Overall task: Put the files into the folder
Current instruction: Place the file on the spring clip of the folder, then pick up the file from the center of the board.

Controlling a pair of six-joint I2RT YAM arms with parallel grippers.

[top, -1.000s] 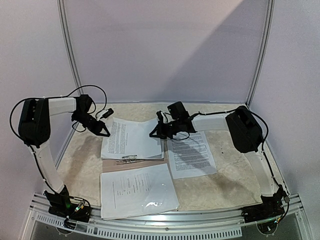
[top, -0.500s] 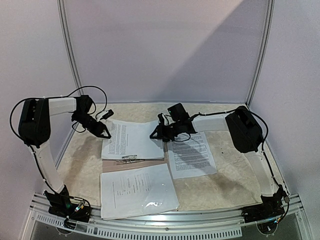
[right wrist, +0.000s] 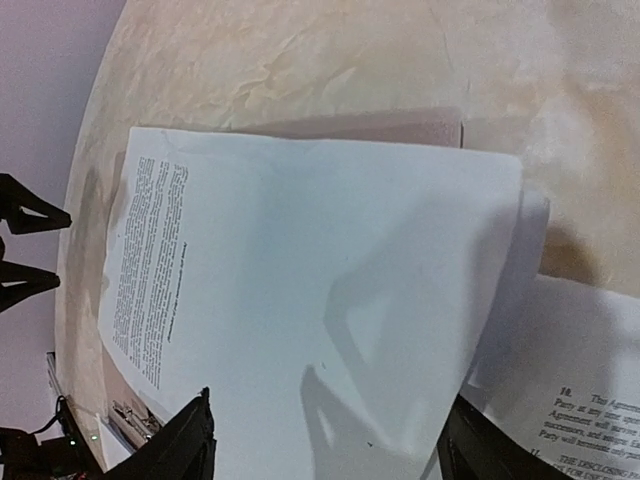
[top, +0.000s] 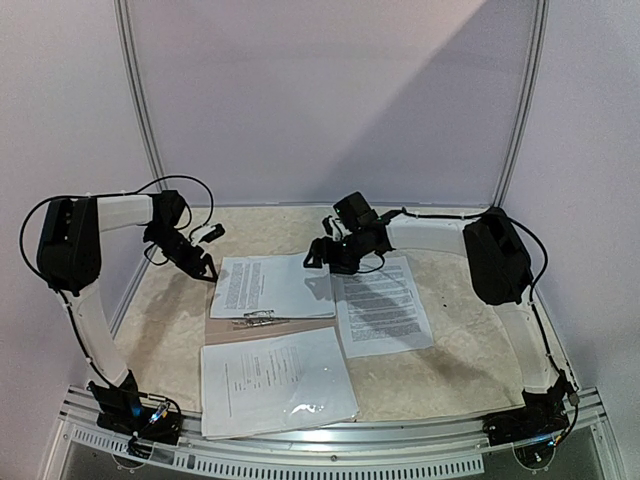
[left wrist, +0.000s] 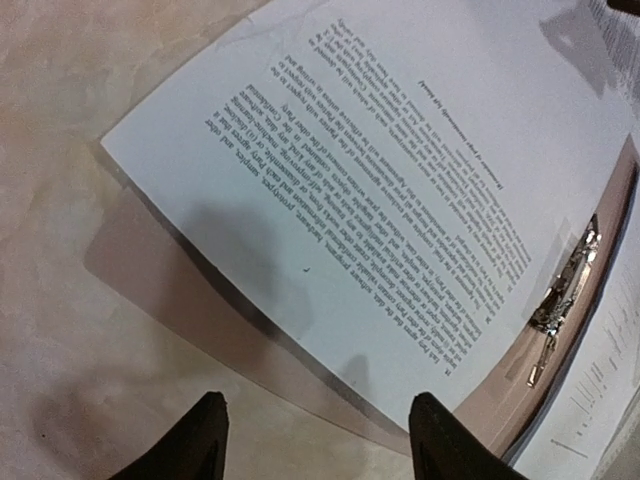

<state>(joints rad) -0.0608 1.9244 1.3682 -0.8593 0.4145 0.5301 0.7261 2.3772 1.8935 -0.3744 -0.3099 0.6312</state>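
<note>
We see the right end effector (right wrist: 330,455) with its dark fingers (right wrist: 185,445) spread wide over a white printed sheet (right wrist: 300,280), nothing between them. That sheet lies on the taupe folder (right wrist: 400,125), whose metal clip (right wrist: 128,420) shows at lower left, on the beige tabletop (right wrist: 300,50). A second printed sheet (right wrist: 590,385) lies at the right, and the left end effector (right wrist: 20,245) pokes in at far left, its tips parted.

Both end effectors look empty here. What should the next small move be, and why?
Probably bring the right end effector down onto the loose sheet lying right of the folder. Its jaws stand open and empty, and that sheet appears to be off the folder.
</note>
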